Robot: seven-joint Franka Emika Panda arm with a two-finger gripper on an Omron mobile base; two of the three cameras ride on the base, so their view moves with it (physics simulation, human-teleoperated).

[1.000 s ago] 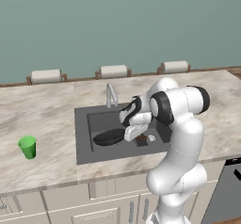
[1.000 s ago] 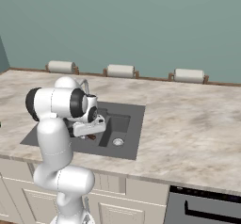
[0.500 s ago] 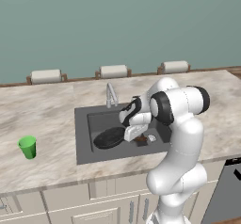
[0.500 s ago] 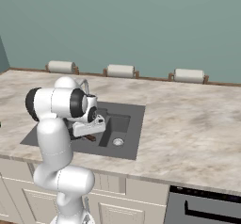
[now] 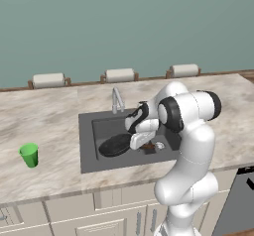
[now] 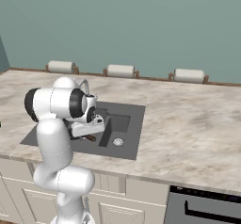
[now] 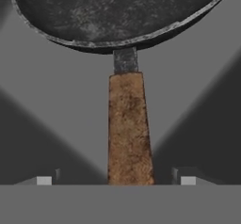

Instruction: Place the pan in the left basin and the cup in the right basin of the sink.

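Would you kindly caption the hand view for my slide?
Open gripper straddling the handle of the pan lying in the left basin.

We note a teal wall (image 5: 124, 22), marble counter (image 6: 188, 115), wood strip along its back edge, three cream-padded chair backs (image 5: 119, 75), cream cabinets (image 5: 74, 217) below, dark oven front (image 6: 202, 206) at right, even light.

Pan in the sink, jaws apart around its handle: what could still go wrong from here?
1. The gripper straddles the brown handle of the pan; lifting off at a slant could catch it and drag the pan across the left basin.
2. The cup stands far off on the counter, so the arm at the pan is unlikely to bump it.
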